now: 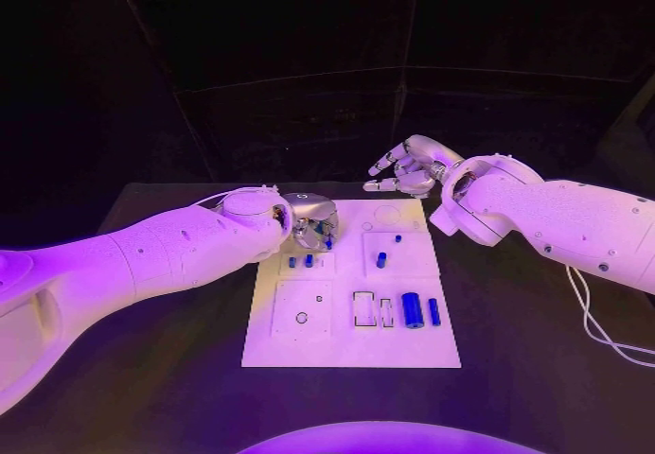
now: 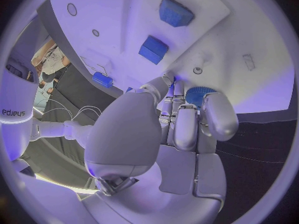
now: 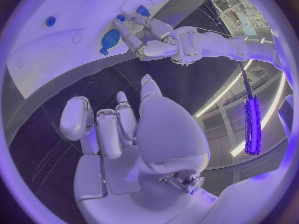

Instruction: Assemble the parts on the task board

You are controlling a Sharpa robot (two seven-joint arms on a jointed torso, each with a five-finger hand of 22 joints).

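Meanwhile, the left hand (image 1: 311, 219) is covering the task board's (image 1: 410, 350) far left corner, fingers curling onto a round blue part (image 2: 198, 95), grip unclear; the right hand (image 1: 405, 166) is hovering beyond, fingers spread, empty

The task board (image 1: 352, 345) is lying at the middle of the table (image 1: 164, 378). The left hand (image 1: 311, 224) is hanging over the board's far left part, fingertips beside a round part (image 2: 199, 95); small parts (image 1: 309, 260) are standing just in front of it. The right hand (image 1: 405, 168) is hovering beyond the board's far edge, apart from it. A large cylinder (image 1: 413, 309) is lying on the board's near right part, with a slim part (image 1: 434, 312) just to its right.
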